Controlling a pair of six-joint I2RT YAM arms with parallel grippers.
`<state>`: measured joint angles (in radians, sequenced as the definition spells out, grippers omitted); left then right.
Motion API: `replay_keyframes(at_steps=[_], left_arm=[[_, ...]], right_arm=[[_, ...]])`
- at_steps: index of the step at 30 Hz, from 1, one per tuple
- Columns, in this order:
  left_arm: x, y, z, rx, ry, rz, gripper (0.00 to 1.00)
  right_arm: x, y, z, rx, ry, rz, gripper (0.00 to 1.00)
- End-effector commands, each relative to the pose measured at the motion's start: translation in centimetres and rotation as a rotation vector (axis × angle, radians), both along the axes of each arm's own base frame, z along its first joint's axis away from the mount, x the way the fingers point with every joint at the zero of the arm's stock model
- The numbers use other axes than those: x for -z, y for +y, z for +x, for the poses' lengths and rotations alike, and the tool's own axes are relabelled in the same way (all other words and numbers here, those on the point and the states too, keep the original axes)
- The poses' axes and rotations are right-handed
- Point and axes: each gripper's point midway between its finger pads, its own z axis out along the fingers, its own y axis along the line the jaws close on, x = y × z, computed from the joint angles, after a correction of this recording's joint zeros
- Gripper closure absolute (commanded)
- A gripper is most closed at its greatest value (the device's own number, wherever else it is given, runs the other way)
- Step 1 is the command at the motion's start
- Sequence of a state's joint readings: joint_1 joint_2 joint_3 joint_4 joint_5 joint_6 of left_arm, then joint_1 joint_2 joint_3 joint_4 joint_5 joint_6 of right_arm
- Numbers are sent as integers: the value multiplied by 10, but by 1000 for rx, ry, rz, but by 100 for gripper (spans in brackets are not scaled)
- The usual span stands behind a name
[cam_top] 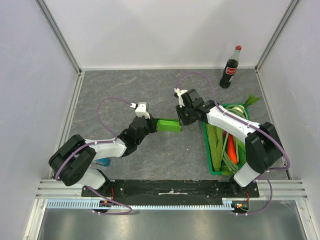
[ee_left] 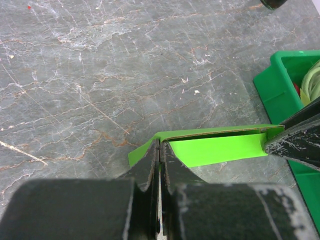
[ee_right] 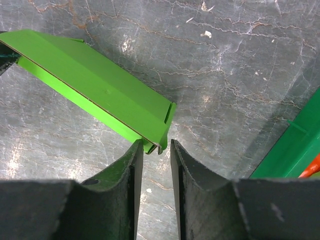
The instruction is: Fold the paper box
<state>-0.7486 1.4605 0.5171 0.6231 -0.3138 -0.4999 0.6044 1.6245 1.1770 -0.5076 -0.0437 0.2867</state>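
Your right wrist view shows the right gripper (ee_right: 156, 144) parted, box (ee_right: 95, 82) corner at its mouth. Your left gripper (ee_left: 160, 150) clamps the box's other end; box mid-table, long axis 9 to 3 o'clock.

- paper box (cam_top: 168, 125): bright lime-green thin card, long and narrow, panels folded into an open box shape.
- Brown raw card edge shows along the top fold; small notched tab at its right-end corner.
- Roughly level, spanning between the two grippers.
- Left end pinched in the closed left gripper (ee_left: 160, 150).
- Right-end corner sits at the slightly parted tips of the right gripper (ee_right: 156, 145).
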Motion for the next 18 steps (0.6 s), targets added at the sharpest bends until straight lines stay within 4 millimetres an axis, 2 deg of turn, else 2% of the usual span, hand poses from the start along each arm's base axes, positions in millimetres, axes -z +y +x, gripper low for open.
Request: replay_keyframes(at_steps=[1,3,8,13,18], left_arm=[[43,13,-18,16,112,137,98],[43,12,-18,16,110,136,98],[41,11,-17,19,107,137,98],[43,10,-17,23,110,137,98],[42,9,-17,24,108,138,98]], right_arm=[[-28,9,18,20,-88,51,69],[-30,10,19,24,-92,57,72],[-31,13,18,52,-70,80,89],[-35,23,12,87,-11,146,100],[-26,33,3,110,88,203,100]])
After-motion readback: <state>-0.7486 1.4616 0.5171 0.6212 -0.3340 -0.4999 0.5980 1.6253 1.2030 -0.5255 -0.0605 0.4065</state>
